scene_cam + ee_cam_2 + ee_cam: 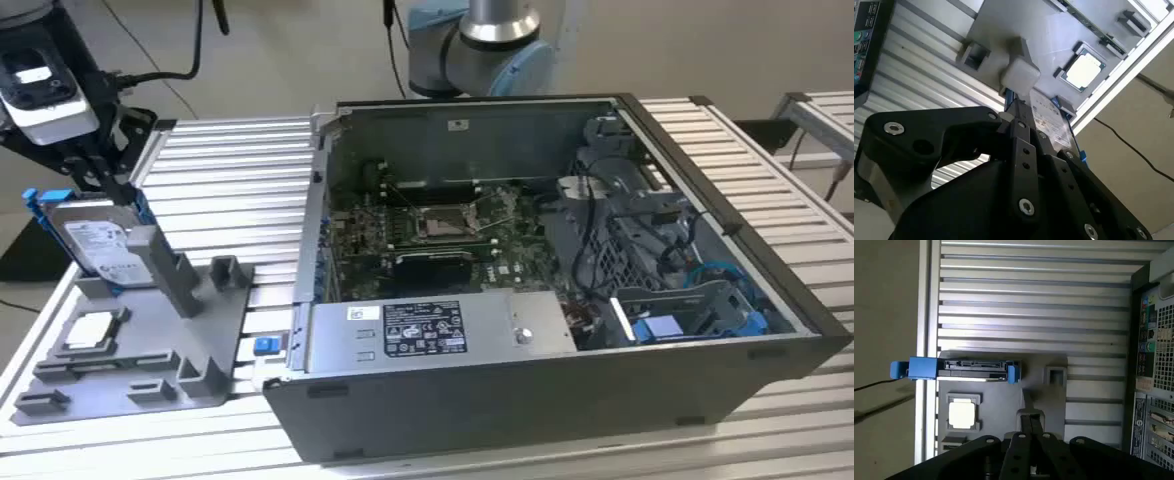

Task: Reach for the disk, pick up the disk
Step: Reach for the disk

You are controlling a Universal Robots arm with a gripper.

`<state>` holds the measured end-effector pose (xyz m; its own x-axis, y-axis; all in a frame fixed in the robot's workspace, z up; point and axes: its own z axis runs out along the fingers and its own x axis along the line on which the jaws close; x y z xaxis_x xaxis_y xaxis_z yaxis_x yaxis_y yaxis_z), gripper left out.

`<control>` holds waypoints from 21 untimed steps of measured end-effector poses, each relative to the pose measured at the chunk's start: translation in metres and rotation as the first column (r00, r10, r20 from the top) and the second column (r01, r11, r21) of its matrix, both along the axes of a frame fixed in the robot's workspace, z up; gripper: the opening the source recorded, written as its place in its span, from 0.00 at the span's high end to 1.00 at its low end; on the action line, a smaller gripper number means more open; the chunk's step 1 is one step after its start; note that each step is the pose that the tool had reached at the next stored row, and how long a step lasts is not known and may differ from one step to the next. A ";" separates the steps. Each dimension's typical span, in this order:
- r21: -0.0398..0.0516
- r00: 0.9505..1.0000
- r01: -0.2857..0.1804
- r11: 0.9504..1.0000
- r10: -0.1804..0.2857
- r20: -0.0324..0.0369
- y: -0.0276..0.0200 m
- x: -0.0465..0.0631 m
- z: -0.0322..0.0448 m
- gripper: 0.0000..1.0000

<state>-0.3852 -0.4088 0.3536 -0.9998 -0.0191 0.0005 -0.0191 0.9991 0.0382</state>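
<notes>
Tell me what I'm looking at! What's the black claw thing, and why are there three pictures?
That's a robot arm with a gripper, its hand. One picture comes from a camera standing off the arm; two come from cameras riding near its wrist, so the black gripper looks huge. On the ribbed metal table sits an open computer case. At the exterior view's left, a grey holder has a small square chip lying in it and the disk, silver with blue rails, standing upright. The gripper is right at the disk's top. Whether it grips the disk, I can't tell.
</notes>
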 end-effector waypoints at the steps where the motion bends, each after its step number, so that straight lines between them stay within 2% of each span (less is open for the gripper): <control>1: 0.000 1.000 0.000 1.000 0.000 0.000 0.0000 0.000 0.0000 1.00; 14: 0.000 1.000 0.000 1.000 0.000 0.000 0.0010 0.000 -0.0002 1.00; 16: 0.000 1.000 0.000 1.000 0.000 0.000 0.0055 -0.002 -0.0006 1.00; 21: 0.001 1.000 0.000 1.000 0.000 0.000 0.0206 -0.014 -0.0014 1.00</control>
